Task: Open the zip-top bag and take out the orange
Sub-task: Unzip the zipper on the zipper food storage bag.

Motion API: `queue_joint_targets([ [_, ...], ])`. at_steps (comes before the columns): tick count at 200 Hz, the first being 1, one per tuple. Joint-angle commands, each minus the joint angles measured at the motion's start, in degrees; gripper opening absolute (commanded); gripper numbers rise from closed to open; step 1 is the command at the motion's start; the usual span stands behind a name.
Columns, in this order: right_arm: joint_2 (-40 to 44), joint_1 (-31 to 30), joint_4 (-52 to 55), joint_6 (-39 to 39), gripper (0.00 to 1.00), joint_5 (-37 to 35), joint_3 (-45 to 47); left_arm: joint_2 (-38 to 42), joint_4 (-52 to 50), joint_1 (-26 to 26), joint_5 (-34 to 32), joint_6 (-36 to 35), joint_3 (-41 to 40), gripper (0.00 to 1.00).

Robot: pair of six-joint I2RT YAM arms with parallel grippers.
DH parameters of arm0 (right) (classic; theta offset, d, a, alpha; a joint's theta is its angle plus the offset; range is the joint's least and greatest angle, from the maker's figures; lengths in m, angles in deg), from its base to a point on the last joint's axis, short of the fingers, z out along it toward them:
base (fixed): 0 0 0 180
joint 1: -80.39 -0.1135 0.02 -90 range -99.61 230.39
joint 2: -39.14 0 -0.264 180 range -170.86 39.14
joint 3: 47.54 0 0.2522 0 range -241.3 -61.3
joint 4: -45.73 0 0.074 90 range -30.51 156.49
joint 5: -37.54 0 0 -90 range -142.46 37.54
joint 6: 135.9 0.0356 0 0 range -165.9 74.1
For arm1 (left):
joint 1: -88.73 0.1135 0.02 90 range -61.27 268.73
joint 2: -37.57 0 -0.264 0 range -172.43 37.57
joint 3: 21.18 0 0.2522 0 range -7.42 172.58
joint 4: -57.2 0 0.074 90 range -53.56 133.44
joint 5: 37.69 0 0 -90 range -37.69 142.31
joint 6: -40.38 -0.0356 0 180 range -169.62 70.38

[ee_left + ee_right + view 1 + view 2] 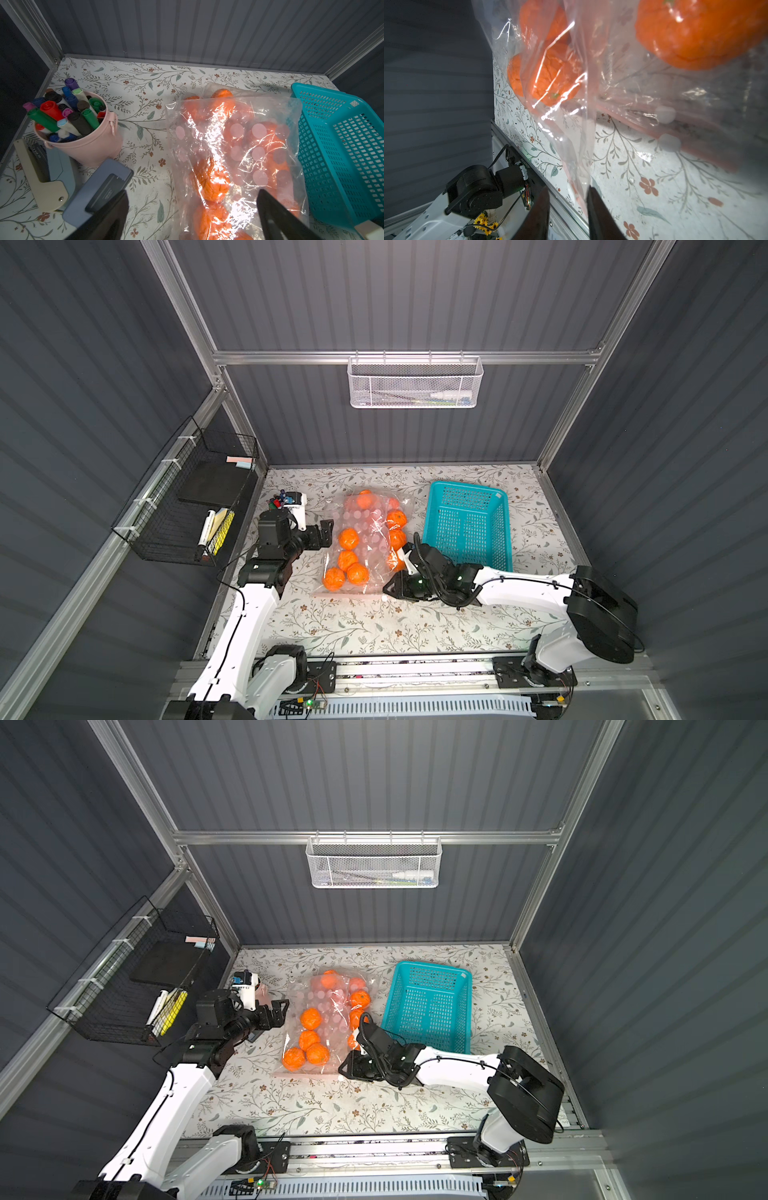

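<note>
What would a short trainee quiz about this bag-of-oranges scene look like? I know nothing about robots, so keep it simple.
1. True or false: an orange already lies in the teal basket.
2. Where are the oranges now? A) inside the zip-top bag B) in the basket C) held in a gripper.
3. Which arm's gripper has the bag's edge between its fingers?

Key:
1. False. The basket is empty.
2. A.
3. The right gripper, with its jaws a little apart. The left gripper is open near the bag.
</note>
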State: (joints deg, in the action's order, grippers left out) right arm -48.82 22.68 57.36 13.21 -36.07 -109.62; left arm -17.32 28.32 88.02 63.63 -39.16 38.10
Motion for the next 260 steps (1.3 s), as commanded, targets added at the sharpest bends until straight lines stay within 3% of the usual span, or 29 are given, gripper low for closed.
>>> queue_joint_targets([
  [1,-1.16,-0.2,-0.78,1.6,0.35,1.11,0.74,0.67,0.0,-0.26,-0.06,-0.87,-0.81,0.97],
  [24,-3.08,-0.35,-2.79,2.66,0.35,5.6,1.01,0.5,0.04,-0.26,-0.07,-0.97,-0.74,0.97],
  [101,-5.2,-2.67,-6.34,4.68,0.38,5.66,3.99,0.14,0.13,-0.26,0.16,-0.96,-0.74,0.97],
  [191,-2.85,-2.64,-4.59,3.02,0.23,2.34,3.64,0.26,0.1,-0.26,0.07,-0.72,-0.86,0.97],
  [260,-0.98,-2.49,-3.4,2.75,0.23,-1.94,3.15,0.34,0.04,-0.26,-0.06,-0.72,-0.81,0.97],
])
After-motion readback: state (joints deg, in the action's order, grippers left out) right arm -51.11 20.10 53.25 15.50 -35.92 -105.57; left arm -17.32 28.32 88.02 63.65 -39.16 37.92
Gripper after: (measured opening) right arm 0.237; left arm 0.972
